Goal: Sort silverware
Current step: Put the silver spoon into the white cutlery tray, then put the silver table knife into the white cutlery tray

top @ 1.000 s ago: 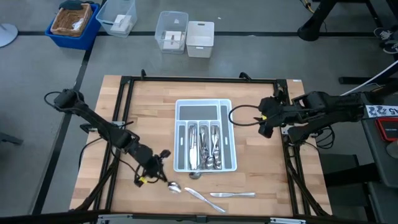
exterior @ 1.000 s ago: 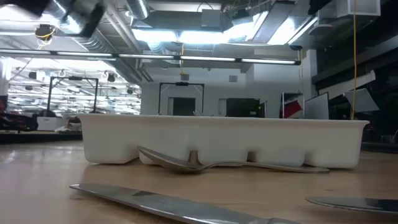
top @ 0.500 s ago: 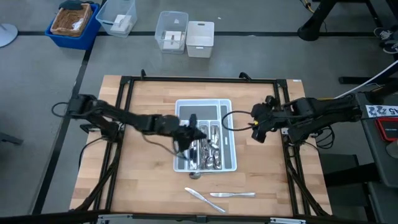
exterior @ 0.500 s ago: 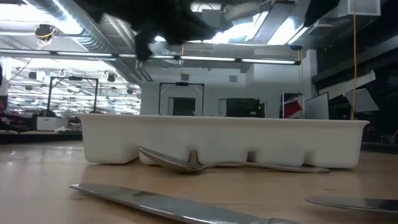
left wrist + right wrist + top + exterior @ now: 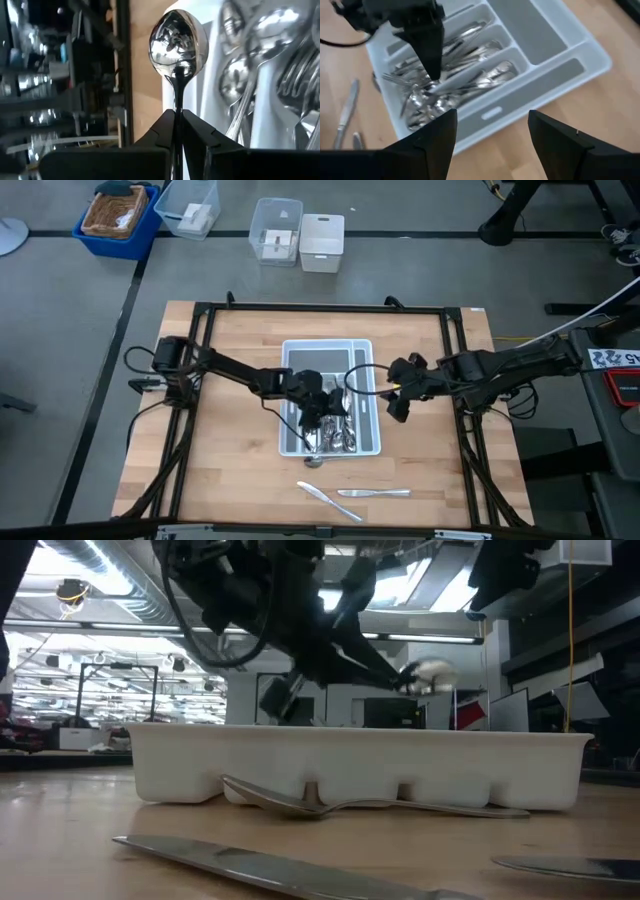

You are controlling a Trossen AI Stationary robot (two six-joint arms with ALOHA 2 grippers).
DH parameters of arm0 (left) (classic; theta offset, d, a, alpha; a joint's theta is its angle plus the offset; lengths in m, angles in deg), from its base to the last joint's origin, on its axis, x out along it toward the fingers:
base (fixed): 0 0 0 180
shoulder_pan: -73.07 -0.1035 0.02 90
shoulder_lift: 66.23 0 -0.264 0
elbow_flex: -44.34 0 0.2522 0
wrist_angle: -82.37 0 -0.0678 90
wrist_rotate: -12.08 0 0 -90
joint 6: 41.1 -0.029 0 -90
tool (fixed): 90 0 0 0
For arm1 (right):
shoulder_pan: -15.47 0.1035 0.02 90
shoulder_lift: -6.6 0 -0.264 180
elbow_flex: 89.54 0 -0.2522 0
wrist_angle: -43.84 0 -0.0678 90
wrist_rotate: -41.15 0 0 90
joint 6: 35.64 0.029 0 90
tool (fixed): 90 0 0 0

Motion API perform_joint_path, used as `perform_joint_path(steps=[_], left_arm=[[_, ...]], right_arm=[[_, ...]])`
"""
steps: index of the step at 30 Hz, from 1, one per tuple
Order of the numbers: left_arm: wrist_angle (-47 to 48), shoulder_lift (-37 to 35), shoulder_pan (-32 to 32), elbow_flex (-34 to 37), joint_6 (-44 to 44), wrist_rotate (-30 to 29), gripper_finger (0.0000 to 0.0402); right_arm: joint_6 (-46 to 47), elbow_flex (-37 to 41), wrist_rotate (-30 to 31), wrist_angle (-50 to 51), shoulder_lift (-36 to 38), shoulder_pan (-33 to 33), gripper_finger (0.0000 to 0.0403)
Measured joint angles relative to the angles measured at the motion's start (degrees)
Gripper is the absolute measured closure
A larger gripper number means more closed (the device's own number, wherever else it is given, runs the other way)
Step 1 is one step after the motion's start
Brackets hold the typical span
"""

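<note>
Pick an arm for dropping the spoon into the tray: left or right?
Left. The left claw is already shut on the spoon and sits over the tray slots. The right claw hangs open and empty beside the tray.

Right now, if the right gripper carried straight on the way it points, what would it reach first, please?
Probably the white tray: the open right gripper points at its near wall, with the silverware just beyond. Depth is hard to judge.
</note>
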Motion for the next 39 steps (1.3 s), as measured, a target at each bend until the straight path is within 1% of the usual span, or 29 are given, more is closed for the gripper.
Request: perform_joint_path(steps=[8, 13, 16, 21, 26, 29, 31, 34, 36, 39], left_arm=[[-0.1, 3.0, 0.4, -0.3, -1.4, 0.2, 0.0385], [2.6, 3.0, 0.4, -0.3, -1.2, 0.2, 0.0380], [3.7, 3.1, 0.4, -0.3, -1.2, 0.3, 0.0370], [4.3, 3.8, 0.4, -0.3, -1.2, 2.1, 0.0349], [0.5, 5.1, 0.4, -0.3, -0.5, 2.4, 0.0325], [-2.2, 5.2, 0.4, -0.3, -0.4, 2.3, 0.0317], [-3.9, 5.2, 0.5, -0.3, -0.8, 1.3, 0.0316], [-7.5, 4.7, 0.9, -0.3, 0.1, -2.6, 0.0316], [-8.9, 3.7, 1.1, -0.3, 2.9, -5.0, 0.0316], [-8.8, 1.0, 1.1, -0.3, 9.7, -6.1, 0.0316]], right_arm=[[0.2, 4.7, -0.4, -8.6, -0.2, 0.0, 0.0155], [0.2, 5.0, -0.4, -8.7, -1.7, 0.0, 0.0155], [0.2, 5.0, -0.9, -8.7, -2.7, 0.0, 0.0155], [0.2, 5.0, -2.5, -8.8, -4.4, 0.0, 0.0155], [0.0, 5.0, -4.0, -9.3, -5.8, 0.0, 0.0155], [-0.1, 5.0, -5.3, -10.0, -6.0, 0.0, 0.0155], [-0.1, 4.9, -5.6, -10.7, -6.1, 0.0, 0.0155], [-0.1, 4.9, -5.9, -10.7, -6.1, 0.0, 0.0155], [-0.1, 4.9, -5.9, -10.7, -6.1, 0.0, 0.0155], [-0.1, 4.9, -5.9, -11.3, -6.1, 0.0, 0.0155]])
